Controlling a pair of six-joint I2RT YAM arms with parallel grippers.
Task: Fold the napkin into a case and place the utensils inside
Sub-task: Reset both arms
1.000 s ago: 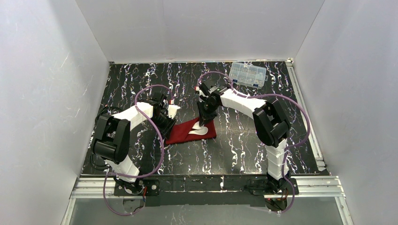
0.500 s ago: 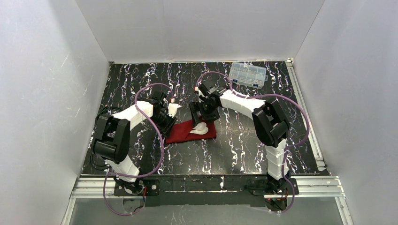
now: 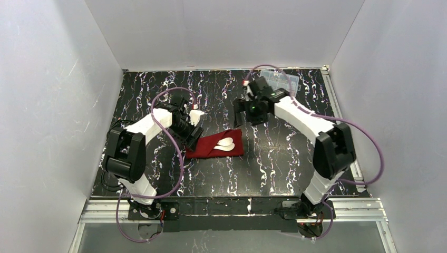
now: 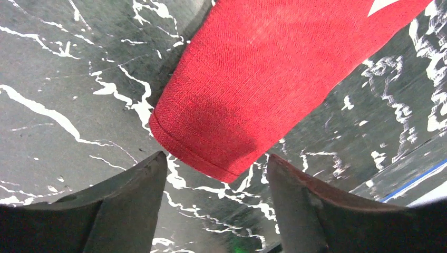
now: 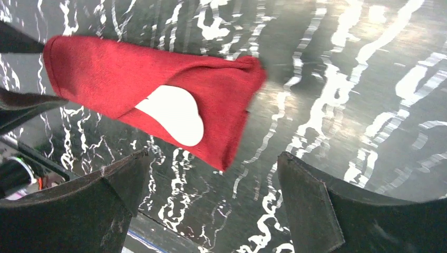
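Arm bases sit at near edge of table (image 3: 158, 95), black top w/ white marble veins, white walls on 3 sides. Purple cables (image 3: 181, 161) loop off both arms.

L gripper (image 3: 191, 141) is low at mid-left of table, right at the case's L end. On L wrist cam the fingers (image 4: 126, 205) stand apart. The cloth's rounded, hemmed end lies just ahead of the tips, w/ bare table showing on either side. Not pinched, nothing clamped.

Case (image 3: 211, 150): red cloth folded to a small oblong pouch, flat on table approx centre, long axis roughly L-R. A diagonal flap runs across the top.

Utensils (image 3: 225, 143): 2 white spoon-like heads side by side, poking out from under the flap on the case's R half. Handles are hidden in the cloth. R wrist cam shows only 1 head clearly.

R gripper (image 3: 238, 113) is on the far side of the case, apart from it. Jaws spread wide, only bare table between them.

Box (image 3: 289, 80): clear plastic w/ compartments, far R of table, partly behind R arm. Contents too small to make out.
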